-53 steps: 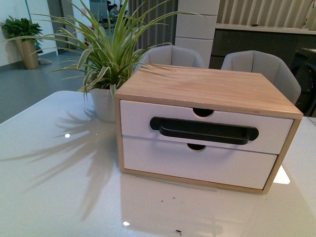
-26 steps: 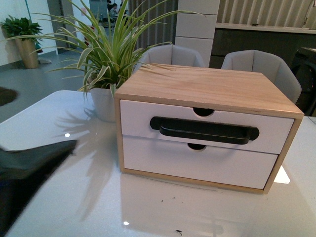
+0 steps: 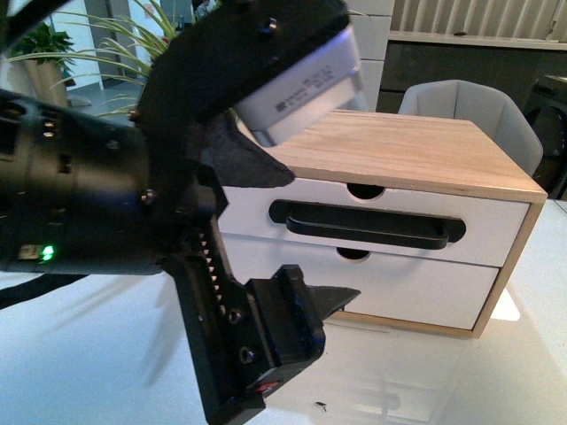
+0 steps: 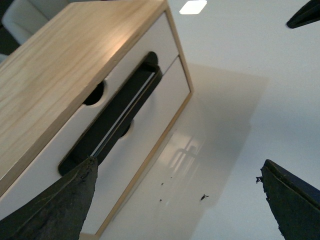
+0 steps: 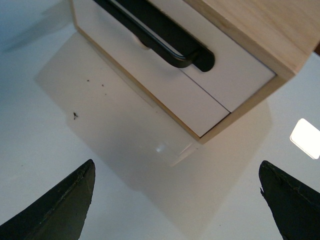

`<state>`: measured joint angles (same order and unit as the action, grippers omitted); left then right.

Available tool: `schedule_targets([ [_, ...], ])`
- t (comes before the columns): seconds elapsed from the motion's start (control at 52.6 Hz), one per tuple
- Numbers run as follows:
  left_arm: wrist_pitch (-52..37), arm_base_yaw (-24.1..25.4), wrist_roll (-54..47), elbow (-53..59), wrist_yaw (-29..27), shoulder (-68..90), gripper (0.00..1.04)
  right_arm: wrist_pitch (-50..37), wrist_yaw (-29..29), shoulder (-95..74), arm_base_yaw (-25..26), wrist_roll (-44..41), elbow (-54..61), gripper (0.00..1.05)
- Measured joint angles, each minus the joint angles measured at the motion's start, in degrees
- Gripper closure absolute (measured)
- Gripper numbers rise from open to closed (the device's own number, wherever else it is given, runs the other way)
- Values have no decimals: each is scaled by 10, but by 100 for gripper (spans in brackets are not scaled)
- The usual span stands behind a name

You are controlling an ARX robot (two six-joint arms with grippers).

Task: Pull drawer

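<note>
The drawer (image 3: 492,232) is the upper one in a light wood cabinet (image 3: 416,150). It has a white front, a long black bar handle (image 3: 368,223) and a half-round notch (image 3: 365,190), and it sits flush in the cabinet. My left gripper (image 3: 323,235) hangs open close in front of the cabinet's left half, touching nothing. In the left wrist view the left gripper (image 4: 177,200) is above the table, with the handle (image 4: 115,122) beside one finger (image 4: 65,205). My right gripper (image 5: 177,200) is open over the table, short of the cabinet's right corner, handle (image 5: 160,32) beyond.
Below the drawer is a plain white drawer front (image 3: 416,288) without a handle. The cabinet stands on a glossy white table (image 3: 461,381) with small dark specks (image 4: 203,197). A potted plant (image 3: 53,44) is mostly hidden behind my left arm. A grey chair (image 3: 478,111) stands behind.
My left arm has swung up from the lower left into the front view and now covers the plant and the cabinet's left side. The drawer has not moved.
</note>
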<state>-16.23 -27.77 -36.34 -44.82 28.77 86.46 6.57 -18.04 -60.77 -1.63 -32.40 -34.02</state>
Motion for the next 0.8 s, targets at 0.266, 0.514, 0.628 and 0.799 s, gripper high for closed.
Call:
schedule_targets([
  [0.266,108,-13,-99,-92,8,71,7,-1,-13,-90,-21,-46,-50,9],
  [0.514,165,-19,-169,-177,-18,156,7,-1,-40,-155,-39,-61,-97,9],
  [0.628,179,-17,-183,-210,-30,191,7,0,-47,-169,-47,-65,-107,9],
  [0.799,200,-11,-206,-272,-57,242,7,3,-56,-193,-59,-71,-131,9],
])
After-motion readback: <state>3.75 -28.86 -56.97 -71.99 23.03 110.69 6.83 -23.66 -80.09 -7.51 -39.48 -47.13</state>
